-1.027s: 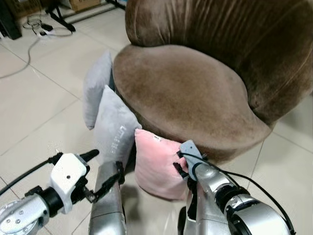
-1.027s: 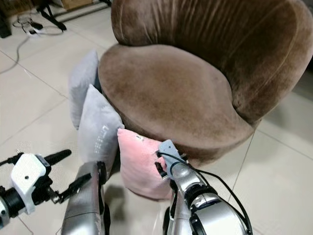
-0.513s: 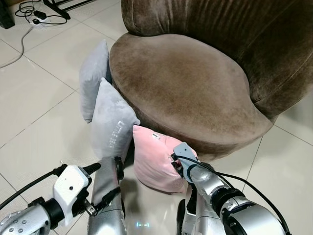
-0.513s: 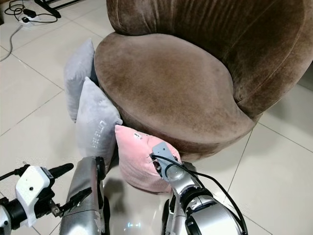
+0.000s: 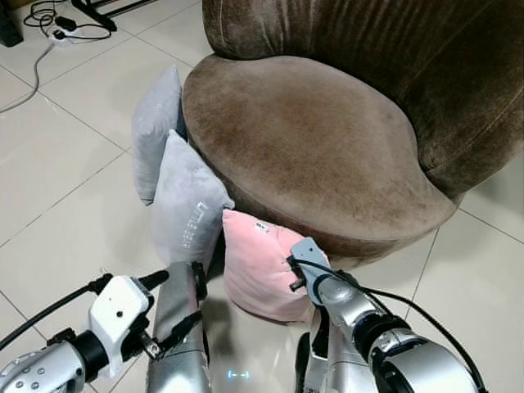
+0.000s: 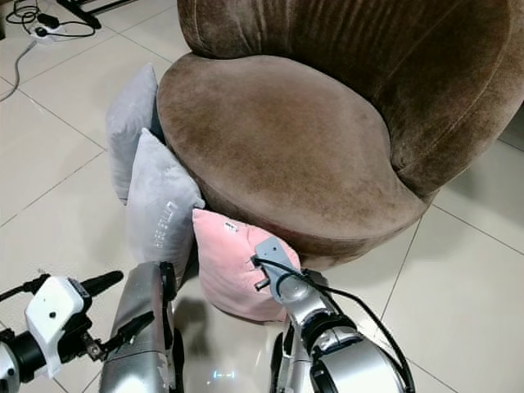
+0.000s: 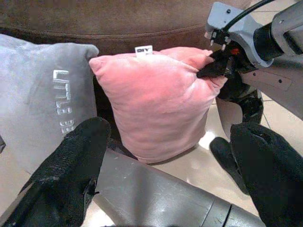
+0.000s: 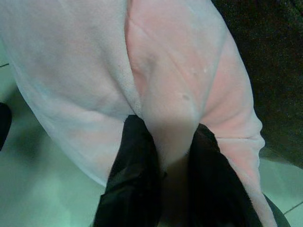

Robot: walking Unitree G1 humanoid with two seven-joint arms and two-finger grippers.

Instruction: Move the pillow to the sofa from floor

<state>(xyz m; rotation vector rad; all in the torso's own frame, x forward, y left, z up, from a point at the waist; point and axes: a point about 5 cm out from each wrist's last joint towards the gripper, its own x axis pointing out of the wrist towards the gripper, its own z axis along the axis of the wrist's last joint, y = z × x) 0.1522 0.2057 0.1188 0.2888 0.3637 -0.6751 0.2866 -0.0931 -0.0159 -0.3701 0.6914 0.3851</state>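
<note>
A pink pillow [image 5: 258,274] stands on the floor, leaning against the base of the brown sofa [image 5: 311,139]. My right gripper [image 5: 296,277] is at the pillow's right edge. In the right wrist view its two black fingers [image 8: 135,156] are shut on a fold of the pink pillow [image 8: 156,71]. My left gripper [image 5: 168,304] is open, low at the left, a little short of the pillow. In the left wrist view the pink pillow [image 7: 151,104] lies ahead between the spread fingers [image 7: 85,151].
Two grey pillows [image 5: 187,205] [image 5: 157,131] lean on the sofa's left side, the nearer one touching the pink pillow. My own leg [image 5: 178,344] rises between the arms. Cables and a power strip [image 5: 41,33] lie far left on the tiled floor [image 5: 65,188].
The camera shifted a second ago, so the whole scene sits differently. My right gripper stays at the pillow's right edge, and the left arm shows lower. The pillow has not moved.
</note>
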